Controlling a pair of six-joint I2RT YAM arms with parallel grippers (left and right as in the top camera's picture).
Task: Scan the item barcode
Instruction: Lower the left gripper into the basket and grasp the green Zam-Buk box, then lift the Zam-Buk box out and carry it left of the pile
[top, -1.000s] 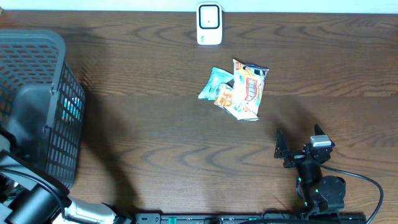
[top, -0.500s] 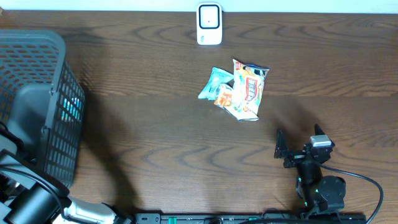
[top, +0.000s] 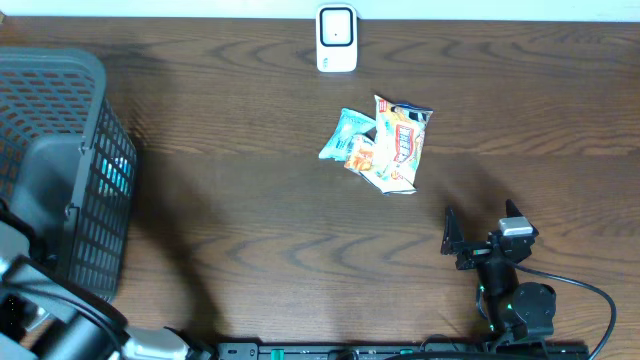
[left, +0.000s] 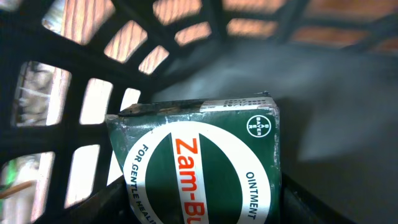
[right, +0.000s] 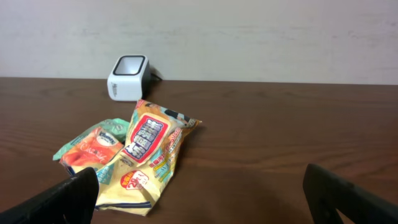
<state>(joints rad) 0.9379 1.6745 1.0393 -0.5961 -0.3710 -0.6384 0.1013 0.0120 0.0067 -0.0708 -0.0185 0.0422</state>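
A green and white ointment box (left: 205, 162) fills the left wrist view, lying inside the black mesh basket (left: 81, 81). My left gripper (left: 202, 208) is shut on the box, one dark finger against each side. From overhead the left arm reaches into the basket (top: 60, 150) and its gripper is hidden there. The white scanner (top: 337, 38) stands at the table's far edge, also seen as the scanner (right: 128, 77) in the right wrist view. My right gripper (top: 482, 232) rests open near the front edge, nothing between its fingers (right: 74, 196).
A pile of snack bags (top: 385, 145) lies mid-table, between the scanner and the right gripper; the bags (right: 149, 149) lie just ahead of the right fingers. The basket takes up the table's left end. A cable (top: 585, 290) loops by the right arm's base.
The left arm has shifted slightly at the basket's near corner. The right arm, bags and scanner have not moved.
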